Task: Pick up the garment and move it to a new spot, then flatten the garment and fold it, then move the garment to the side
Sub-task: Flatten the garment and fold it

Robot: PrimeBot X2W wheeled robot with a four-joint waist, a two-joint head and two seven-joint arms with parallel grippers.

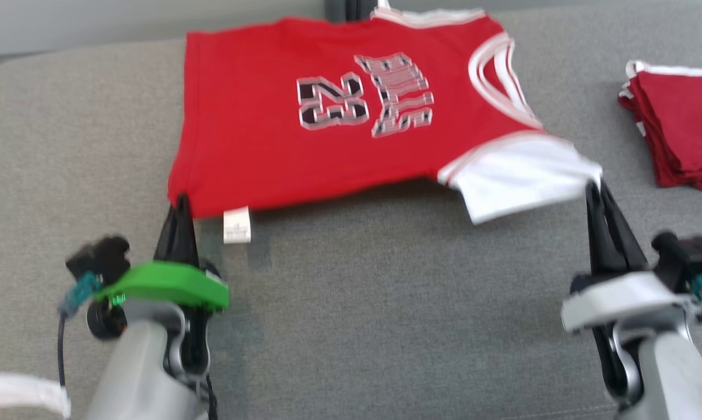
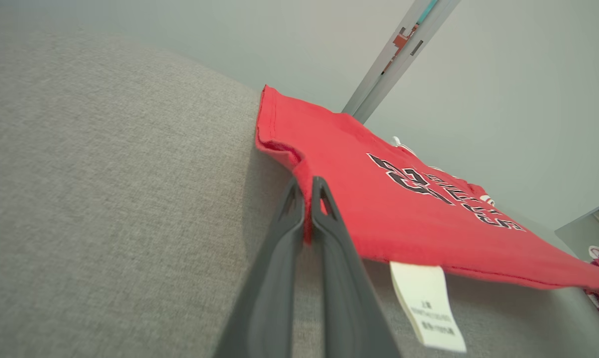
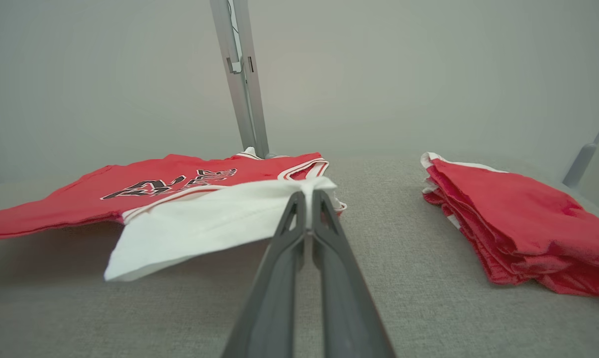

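Note:
The garment (image 1: pixel 304 116) is a red jersey with black-and-white lettering, white trim and a white sleeve (image 1: pixel 520 175), spread across the grey cloth surface with its near edge lifted off it. My left gripper (image 1: pixel 182 204) is shut on the garment's near-left hem corner (image 2: pixel 307 219), beside a white care label (image 2: pixel 426 306). Over at the right, my right gripper (image 1: pixel 596 192) is shut on the edge of the white sleeve (image 3: pixel 220 219). The garment (image 3: pixel 130 189) hangs taut between the two grips.
A stack of folded red garments (image 1: pixel 677 128) lies at the right edge of the grey surface (image 1: pixel 386 303); the same stack (image 3: pixel 518 228) sits right of my right fingers. A metal post (image 3: pixel 240 79) rises behind the jersey. A white tag (image 1: pixel 24 394) lies at the lower left.

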